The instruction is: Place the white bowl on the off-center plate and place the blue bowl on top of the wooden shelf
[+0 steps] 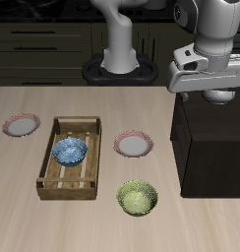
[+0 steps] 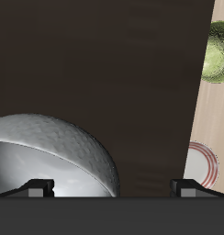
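Note:
The white bowl [image 2: 50, 151] rests on the flat top of the dark wooden shelf [image 1: 210, 148], and my hand partly hides it in the exterior view. My gripper [image 2: 112, 188] hangs just above it, open. One fingertip [image 2: 36, 188] shows in front of the bowl, the other over bare shelf top [image 2: 132, 83]. The blue bowl [image 1: 69, 151] sits inside a light slatted crate [image 1: 48, 182]. The off-center plate [image 1: 21, 125], red-rimmed, lies far across the table from the shelf.
A second red-rimmed plate [image 1: 133, 145] lies between crate and shelf, and its edge [image 2: 204, 163] shows in the wrist view. A green bowl [image 1: 138, 197] stands nearer the table's front edge. Dark cabinets line the back.

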Tool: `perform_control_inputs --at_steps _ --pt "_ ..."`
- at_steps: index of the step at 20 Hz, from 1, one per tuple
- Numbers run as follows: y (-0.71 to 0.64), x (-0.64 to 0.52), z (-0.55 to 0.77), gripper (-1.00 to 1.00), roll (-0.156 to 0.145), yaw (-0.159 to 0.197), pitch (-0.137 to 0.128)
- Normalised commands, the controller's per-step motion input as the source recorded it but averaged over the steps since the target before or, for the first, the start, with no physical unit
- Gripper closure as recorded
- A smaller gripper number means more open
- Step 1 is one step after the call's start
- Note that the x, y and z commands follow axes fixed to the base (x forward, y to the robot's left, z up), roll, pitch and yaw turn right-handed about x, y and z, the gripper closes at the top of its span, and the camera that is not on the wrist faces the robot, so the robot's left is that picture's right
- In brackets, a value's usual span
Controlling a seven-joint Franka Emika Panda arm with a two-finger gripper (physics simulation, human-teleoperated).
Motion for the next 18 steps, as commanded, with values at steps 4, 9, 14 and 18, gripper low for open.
perform_control_inputs --at_steps 4,9,14,18 --pt "0.02 -0.07 -0.18 1.00 0.058 0.013 -0.005" --pt "-0.02 -0.06 -0.04 1.00 0.026 0.002 0.005" --pt "-0.11 -0.01 0.09 1.00 0.005 -0.014 -0.017" --pt "-0.08 0.00 0.04 1.00 0.000 0.002 -0.002"
